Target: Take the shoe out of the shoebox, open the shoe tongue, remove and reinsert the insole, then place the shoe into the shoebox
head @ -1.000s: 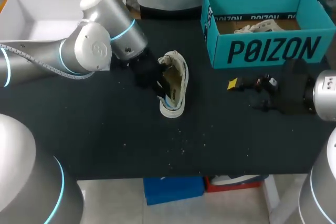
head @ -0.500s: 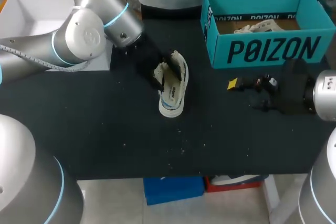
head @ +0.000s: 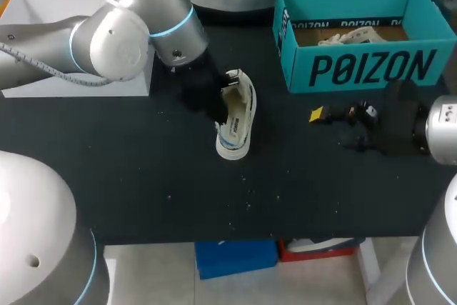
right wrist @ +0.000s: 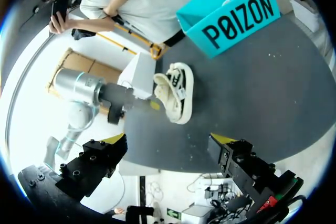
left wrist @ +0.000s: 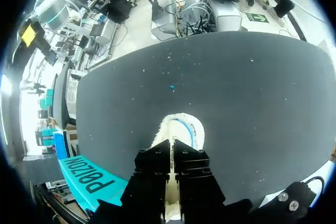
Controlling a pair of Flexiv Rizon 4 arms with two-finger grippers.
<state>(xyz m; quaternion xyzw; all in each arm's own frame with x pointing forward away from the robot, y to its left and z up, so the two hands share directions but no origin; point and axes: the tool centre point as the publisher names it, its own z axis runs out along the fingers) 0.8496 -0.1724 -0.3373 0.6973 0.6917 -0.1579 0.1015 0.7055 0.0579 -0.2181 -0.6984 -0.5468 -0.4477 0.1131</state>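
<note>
A cream low-top shoe [head: 237, 116] stands upright on the black table, left of the teal shoebox [head: 357, 69]. My left gripper [head: 218, 108] is at the shoe's open top, shut, its fingers [left wrist: 160, 158] pressed together over the shoe [left wrist: 181, 124]. Whether a thin part of the shoe is pinched between them is hidden. From the right wrist view the shoe [right wrist: 176, 93] shows its opening, with the left gripper [right wrist: 152, 104] at its edge. My right gripper [head: 335, 116] hovers open and empty in front of the shoebox [right wrist: 231, 14], with its own fingers [right wrist: 169, 140] spread wide.
Another cream shoe [head: 353, 33] lies inside the shoebox. A white open box [head: 43, 26] stands at the back left, behind my left arm. The black table [head: 300, 191] runs bare along its front edge.
My left gripper opened beside the shoe half a second ago, then pushed back into the shoe's opening and shut. The shoe barely shifted. The right arm stayed still.
</note>
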